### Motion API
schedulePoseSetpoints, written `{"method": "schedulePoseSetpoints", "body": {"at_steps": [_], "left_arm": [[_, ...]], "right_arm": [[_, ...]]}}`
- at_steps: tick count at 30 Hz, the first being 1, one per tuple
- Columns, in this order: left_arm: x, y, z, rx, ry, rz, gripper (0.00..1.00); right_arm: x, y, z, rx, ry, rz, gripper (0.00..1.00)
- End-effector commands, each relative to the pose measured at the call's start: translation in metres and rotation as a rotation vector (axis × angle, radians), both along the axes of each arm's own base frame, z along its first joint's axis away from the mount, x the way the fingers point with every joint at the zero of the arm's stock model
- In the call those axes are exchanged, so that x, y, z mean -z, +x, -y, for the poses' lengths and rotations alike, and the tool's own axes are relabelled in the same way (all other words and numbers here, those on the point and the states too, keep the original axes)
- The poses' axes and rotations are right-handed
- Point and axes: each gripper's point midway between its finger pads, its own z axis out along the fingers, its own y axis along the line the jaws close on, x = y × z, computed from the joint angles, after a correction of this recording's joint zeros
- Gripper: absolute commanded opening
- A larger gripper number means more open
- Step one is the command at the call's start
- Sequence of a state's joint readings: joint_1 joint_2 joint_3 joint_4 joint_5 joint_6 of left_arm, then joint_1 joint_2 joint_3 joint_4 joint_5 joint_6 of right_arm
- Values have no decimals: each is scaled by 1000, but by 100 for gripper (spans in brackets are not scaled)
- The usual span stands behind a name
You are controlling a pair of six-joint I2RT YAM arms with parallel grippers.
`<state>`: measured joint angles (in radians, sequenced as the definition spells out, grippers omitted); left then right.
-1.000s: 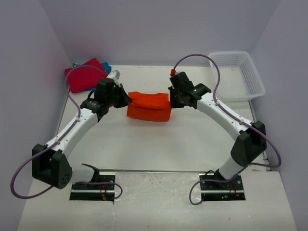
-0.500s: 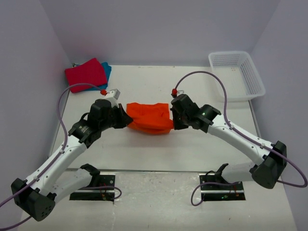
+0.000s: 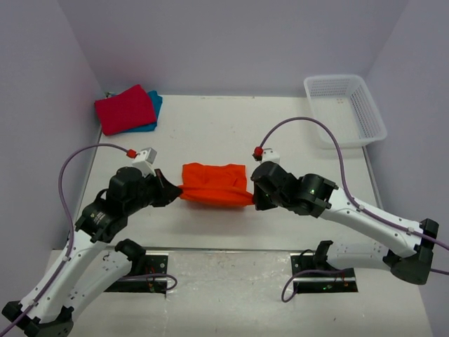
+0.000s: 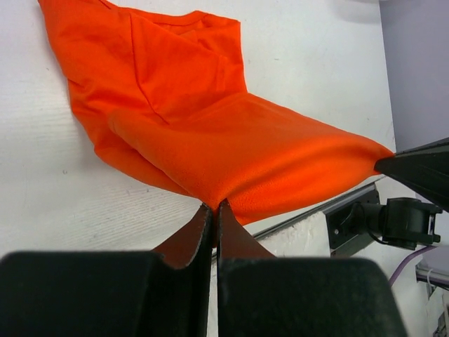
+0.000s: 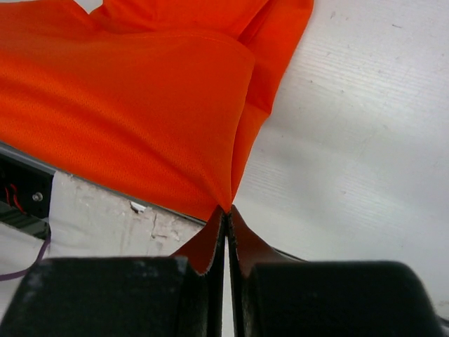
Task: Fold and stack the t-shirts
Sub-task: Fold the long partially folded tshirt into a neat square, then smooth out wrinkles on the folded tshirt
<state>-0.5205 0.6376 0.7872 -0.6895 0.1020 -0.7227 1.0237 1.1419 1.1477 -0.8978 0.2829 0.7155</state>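
Observation:
The orange t-shirt point(image 3: 216, 184) hangs stretched between my two grippers over the near middle of the table. My left gripper point(image 3: 177, 192) is shut on its left corner, which shows in the left wrist view as orange cloth point(image 4: 231, 140) pinched at the left gripper point(image 4: 215, 205). My right gripper point(image 3: 252, 196) is shut on the shirt's right corner, and the cloth point(image 5: 140, 105) runs away from the right gripper point(image 5: 227, 209). The shirt's far part trails on the table. A folded red t-shirt point(image 3: 126, 109) lies on a teal t-shirt point(image 3: 152, 111) at the far left corner.
A white lattice basket point(image 3: 345, 109) stands at the far right. A metal strip point(image 3: 231, 249) crosses the table near the arm bases. Grey walls close in the left, back and right sides.
Both grippers have pulled the orange t-shirt toward the near edge of the table, keeping it stretched between them. The elbows have moved outward.

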Motion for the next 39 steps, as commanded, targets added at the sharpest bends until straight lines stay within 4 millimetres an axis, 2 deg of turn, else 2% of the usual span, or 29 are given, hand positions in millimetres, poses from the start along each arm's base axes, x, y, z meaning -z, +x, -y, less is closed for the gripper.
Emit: {"method": "schedulePoseSetpoints", "body": {"at_steps": [1,7,12,13,15,16,17,18,19,20,21,22,24,25,27,31,32,33,34,35,36,37,38,39], "left_arm": [[2,-9,-4,-9,-5,-30,0],[0,-13,-5,-11,-17,-26,0],[-3,4,-9,-64,20,-10,0],[2,13,-5,-68,38,-22,0],[0,29,-1,-67,71,-9,0],[8,44,5,-65,102,-26,0],[4,54,8,-65,114,-24,0],[8,64,5,-78,157,-26,0],[17,79,9,-79,178,-44,0],[15,89,10,-83,185,-42,0],[18,95,9,-86,192,-55,0],[20,111,10,-101,191,-46,0],[26,124,6,-116,207,-53,0],[36,136,-1,-141,222,-75,0],[42,149,-7,-156,241,-86,0],[69,176,-23,-204,273,-116,0],[73,184,-28,-217,285,-123,0],[90,193,-31,-224,303,-151,0],[92,204,-38,-247,320,-151,0],[101,211,-40,-243,330,-169,0],[127,220,-47,-258,361,-230,0],[129,233,-51,-289,371,-227,0],[136,239,-43,-249,344,-239,0],[150,244,-40,-236,353,-261,1]], "right_arm": [[-1,-8,17,59,-59,8,0],[-9,-10,16,68,-56,25,0],[-17,8,12,79,-97,62,0],[-24,21,10,101,-77,72,0],[-18,37,5,81,-110,61,0],[-24,53,4,101,-90,71,0],[-23,60,1,95,-89,65,0],[-14,68,-3,72,-120,54,0],[-14,83,-3,88,-108,54,0],[-10,89,-5,74,-116,36,0],[4,95,-9,63,-146,7,0],[4,108,-12,70,-132,10,0],[14,119,-19,45,-123,-16,0],[23,135,-21,56,-133,-36,0],[32,151,-23,36,-153,-50,0],[57,195,-36,13,-151,-103,0],[60,204,-37,6,-154,-104,0],[52,219,-39,20,-139,-80,0],[72,224,-38,19,-161,-126,0],[65,239,-38,35,-141,-117,0],[72,239,-35,41,-155,-146,0],[77,244,-36,44,-154,-151,0],[90,248,-39,28,-146,-167,0],[88,255,-45,19,-123,-164,0]]}}
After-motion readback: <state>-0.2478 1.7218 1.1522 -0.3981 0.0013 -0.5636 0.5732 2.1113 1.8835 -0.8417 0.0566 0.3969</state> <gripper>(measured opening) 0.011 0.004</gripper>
